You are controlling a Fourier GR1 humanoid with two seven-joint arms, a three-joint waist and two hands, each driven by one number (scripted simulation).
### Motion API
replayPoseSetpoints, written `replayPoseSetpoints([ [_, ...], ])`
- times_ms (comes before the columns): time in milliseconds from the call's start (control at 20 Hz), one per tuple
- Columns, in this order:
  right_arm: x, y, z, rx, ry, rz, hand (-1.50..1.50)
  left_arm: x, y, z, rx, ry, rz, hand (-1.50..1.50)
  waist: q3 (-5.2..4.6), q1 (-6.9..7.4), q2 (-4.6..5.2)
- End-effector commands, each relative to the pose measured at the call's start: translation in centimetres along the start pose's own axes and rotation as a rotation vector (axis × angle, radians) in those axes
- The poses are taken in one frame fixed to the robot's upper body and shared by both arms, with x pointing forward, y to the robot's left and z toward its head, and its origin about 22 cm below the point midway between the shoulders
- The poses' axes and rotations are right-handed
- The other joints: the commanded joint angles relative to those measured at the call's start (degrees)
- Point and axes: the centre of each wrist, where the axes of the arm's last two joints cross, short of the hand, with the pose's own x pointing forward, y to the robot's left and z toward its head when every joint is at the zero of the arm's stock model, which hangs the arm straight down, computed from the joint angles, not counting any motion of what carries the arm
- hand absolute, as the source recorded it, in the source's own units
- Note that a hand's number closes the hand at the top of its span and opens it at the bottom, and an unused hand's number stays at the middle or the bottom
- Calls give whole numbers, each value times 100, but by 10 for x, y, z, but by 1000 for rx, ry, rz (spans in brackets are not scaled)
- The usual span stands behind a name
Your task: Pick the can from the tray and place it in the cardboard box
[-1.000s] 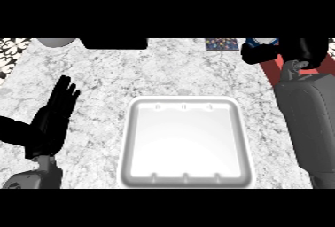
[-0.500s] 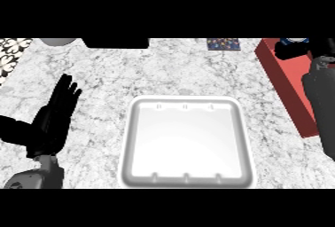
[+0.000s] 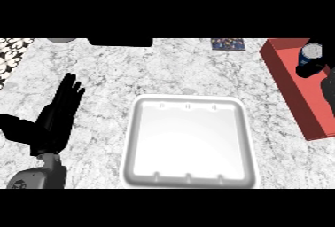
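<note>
The can point(image 3: 311, 52) is being held at the upper right of the frame, over the red box point(image 3: 296, 84), with its pale top facing up. The right hand point(image 3: 310, 68) is being seen only as dark shapes below and beside the can — fingers appear to be curled round its lower part, hiding it. Whether the can is touching the box floor cannot be told.

The white tray point(image 3: 189, 142) is lying at the centre and lower middle of the frame on the marble counter point(image 3: 163, 66), well apart from the box.

The left hand point(image 3: 56, 117) is being kept at the left edge, fingers straight and slightly spread, pointing toward the top of the frame — nothing is being held in it.

A small patterned item point(image 3: 228, 44) is lying at the upper edge, left of the box.
</note>
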Motion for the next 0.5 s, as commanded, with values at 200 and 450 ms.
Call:
replayPoseSetpoints([
  [200,-20,33,-5,129,39,-97,-150,2,2,-3,-13,-4,-3,0,12,43,9],
  [450,-46,1,-14,-170,-61,-251,-150,2,0,-2,-2,1,-2,0,21,-7,3],
])
